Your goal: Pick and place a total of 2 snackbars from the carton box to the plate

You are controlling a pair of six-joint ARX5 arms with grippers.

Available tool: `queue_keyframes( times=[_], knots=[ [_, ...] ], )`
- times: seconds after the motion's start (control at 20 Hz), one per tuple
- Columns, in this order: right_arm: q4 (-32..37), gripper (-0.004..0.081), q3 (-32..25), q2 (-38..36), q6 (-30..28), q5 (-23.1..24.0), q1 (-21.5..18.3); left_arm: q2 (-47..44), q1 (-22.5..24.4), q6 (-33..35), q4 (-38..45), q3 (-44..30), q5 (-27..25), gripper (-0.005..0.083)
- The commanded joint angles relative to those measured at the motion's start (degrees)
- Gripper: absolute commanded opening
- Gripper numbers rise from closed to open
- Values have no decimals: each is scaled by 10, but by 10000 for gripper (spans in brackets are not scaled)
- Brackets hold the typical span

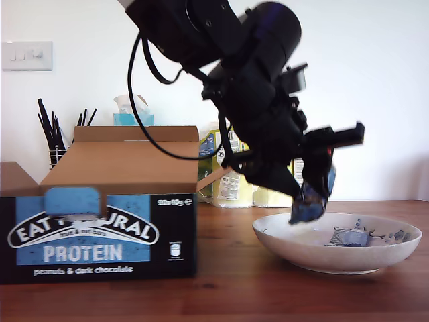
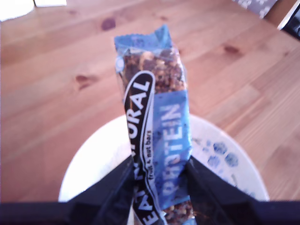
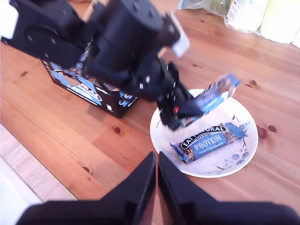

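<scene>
My second gripper (image 3: 156, 161) hangs high above the bare wooden table (image 3: 70, 136), its two black fingers pressed flat together with nothing between them, looking down on the whole scene. Beyond it lies the plate (image 3: 161, 133), an off-white dish with a dark floral sprig, and inside it rests one snackbar (image 3: 208, 140), flat on the plate floor with its blue "PROTEIN" face up and a clear crinkly end toward the rim. Over the plate my first gripper (image 2: 159, 176) is clamped on a second snackbar (image 2: 157, 122); the first wrist view shows the dark fingers (image 2: 117, 187) pinching the wrapper from both sides near one end, the other end sticking out past them with nuts and chocolate visible through the clear part. In the exterior view that held bar (image 1: 312, 198) hangs tilted, its lower end just above the near part of the plate (image 1: 295, 251) and not touching it, while the resting bar (image 1: 352, 236) shows low inside the dish toward the exterior view's right. Farther off, at the exterior view's left, stands the carton box (image 1: 100, 228), its flaps open and its black and blue printed front facing the camera, well apart from the plate. Behind it, by the wall, are a holder of dark sticks (image 1: 53, 134), a tissue box (image 1: 133, 114) and some wrapped packages (image 1: 224, 178).
</scene>
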Motion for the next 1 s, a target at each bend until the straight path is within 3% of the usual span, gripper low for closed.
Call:
queue_keyframes(
  times=[0.0,0.2,0.35,0.65,0.75,0.95],
  knots=[
    [6,-13,3,-3,-2,-10,-2,18,-2,-5,0,-6,-2,230],
    [6,-13,3,-3,-2,-18,-2,18,-2,-4,-6,-6,-2,258],
    [6,-13,3,-3,-2,-18,-2,18,-2,-5,-6,-6,-2,371],
    [6,-13,3,-3,-2,-18,-1,14,-2,-5,-9,21,5,372],
    [7,-13,3,-3,-2,-18,-1,5,-2,-5,-39,52,21,304],
    [36,-13,3,-3,3,-18,-1,-22,-2,12,-154,138,70,10]
  ],
)
